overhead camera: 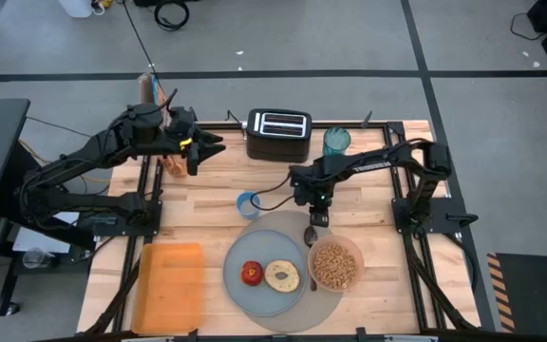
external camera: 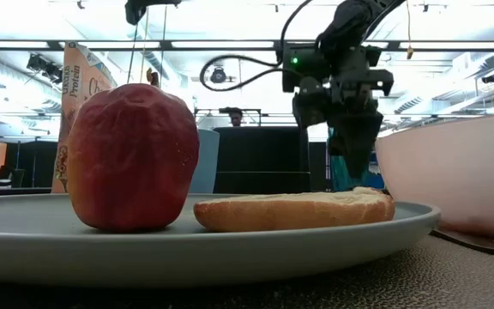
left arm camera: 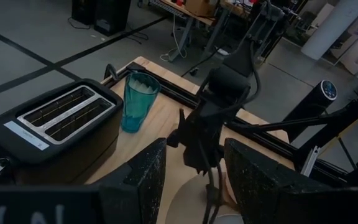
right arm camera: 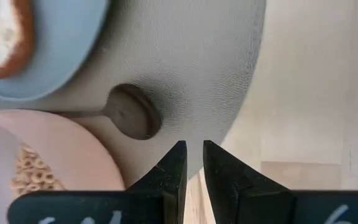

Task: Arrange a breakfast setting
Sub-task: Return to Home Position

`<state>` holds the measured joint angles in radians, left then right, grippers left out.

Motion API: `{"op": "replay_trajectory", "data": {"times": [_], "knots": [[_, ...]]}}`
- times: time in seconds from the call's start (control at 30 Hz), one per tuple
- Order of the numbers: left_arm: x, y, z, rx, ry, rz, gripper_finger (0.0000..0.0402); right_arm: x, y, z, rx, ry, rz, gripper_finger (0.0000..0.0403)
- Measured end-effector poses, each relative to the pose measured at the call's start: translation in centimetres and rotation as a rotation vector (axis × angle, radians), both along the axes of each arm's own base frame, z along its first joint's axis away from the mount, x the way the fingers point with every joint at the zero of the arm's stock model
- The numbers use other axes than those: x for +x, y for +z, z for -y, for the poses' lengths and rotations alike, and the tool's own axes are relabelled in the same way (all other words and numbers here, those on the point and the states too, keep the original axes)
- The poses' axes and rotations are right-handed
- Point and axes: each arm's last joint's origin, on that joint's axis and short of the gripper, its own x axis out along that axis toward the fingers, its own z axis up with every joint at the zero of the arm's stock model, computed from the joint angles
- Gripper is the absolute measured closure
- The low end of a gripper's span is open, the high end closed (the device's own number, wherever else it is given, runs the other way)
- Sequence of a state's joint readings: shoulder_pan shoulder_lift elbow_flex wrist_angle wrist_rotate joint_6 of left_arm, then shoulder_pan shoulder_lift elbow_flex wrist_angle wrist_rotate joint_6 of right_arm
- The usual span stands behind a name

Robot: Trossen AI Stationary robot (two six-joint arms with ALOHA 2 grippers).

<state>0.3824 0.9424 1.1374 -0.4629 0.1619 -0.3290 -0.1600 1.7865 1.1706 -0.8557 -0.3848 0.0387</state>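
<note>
The left hand [overhead camera: 200,145] is held above the far left part of the bench [overhead camera: 207,195], its fingers [left arm camera: 143,180] set well apart and nothing held between them. An orange tray [overhead camera: 169,285] is seen at the near left. Beside it, the grey plate [overhead camera: 264,300] is laid on the larger grey mat [overhead camera: 283,228], and the red apple [overhead camera: 252,274] and the bagel half [overhead camera: 282,275] are set on it side by side. A black toaster [overhead camera: 278,135] is placed at the far edge. The spoon [overhead camera: 311,242] is laid on the mat between plate and pink bowl [overhead camera: 358,258], in which cereal is held. The right hand [overhead camera: 317,217] is poised over the mat's far edge, fingers [right arm camera: 174,171] drawn close with a narrow gap, empty. The teal tumbler [overhead camera: 336,141] is stood just right of the toaster.
</note>
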Motion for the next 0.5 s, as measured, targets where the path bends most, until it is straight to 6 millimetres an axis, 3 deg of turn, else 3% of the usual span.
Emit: {"op": "replay_trajectory", "data": {"times": [0.33, 0.5], "knots": [[-3.2, 1.7, 1.3, 0.041, 0.003, 0.11, 0.023, -1.1, 4.4, 2.2, -0.031, -0.122, 0.186, 0.0344], [-3.8, 2.0, 1.5, 0.055, 0.003, 0.125, 0.023, -2.1, 6.3, 3.7, -0.084, -0.215, 0.254, 0.0344]]}}
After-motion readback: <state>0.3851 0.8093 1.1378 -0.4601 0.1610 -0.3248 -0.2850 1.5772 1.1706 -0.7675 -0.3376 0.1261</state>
